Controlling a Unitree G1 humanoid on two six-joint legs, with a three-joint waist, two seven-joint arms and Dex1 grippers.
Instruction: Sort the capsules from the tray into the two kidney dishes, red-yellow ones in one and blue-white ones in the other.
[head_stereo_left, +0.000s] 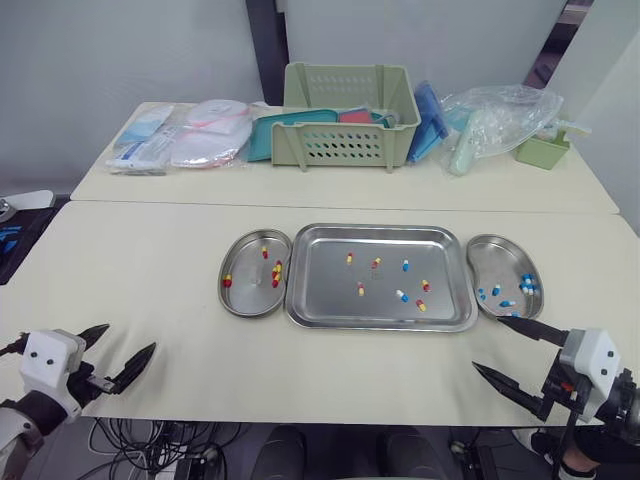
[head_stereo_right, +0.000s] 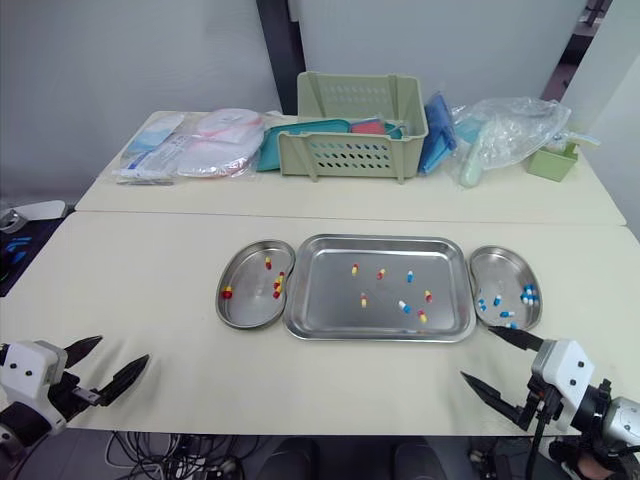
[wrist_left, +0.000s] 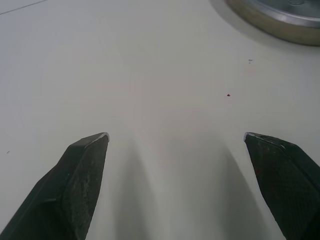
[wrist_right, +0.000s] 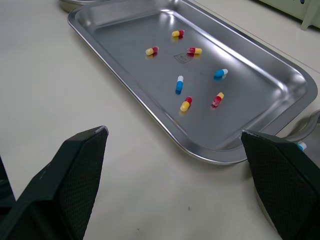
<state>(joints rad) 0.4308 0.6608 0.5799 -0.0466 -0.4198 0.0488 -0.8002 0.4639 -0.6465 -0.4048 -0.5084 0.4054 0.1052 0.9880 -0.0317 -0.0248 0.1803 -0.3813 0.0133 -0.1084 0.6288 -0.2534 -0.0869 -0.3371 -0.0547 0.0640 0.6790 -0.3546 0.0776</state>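
Capsules (head_stereo_left: 376, 263) are the story here: seven lie loose in the tray (head_stereo_left: 320, 285), five red-yellow and two blue-white by my count, scattered over its middle and right half. The left kidney dish (head_stereo_left: 246, 292), tucked against the tray's left edge, carries a handful of red-yellow ones. The right kidney dish (head_stereo_left: 500, 258), against the tray's right edge, has the blue-white lot, so the colour scheme is set and the sort looks partly done.

Both arms are on the near side of the tray, low over the bare table (head_stereo_left: 150, 250). The left gripper (head_stereo_left: 128, 338) hangs well off to the tray's left, jaws spread wide with nothing between them. The right gripper (head_stereo_left: 487, 343) moves just off the tray's near right corner, jaws likewise parted and empty. That placement makes sense: each arm is moving on its own dish's side, clear of the steel, ready to reach in. The left one seems the better candidate, despite being the farther from the tray.
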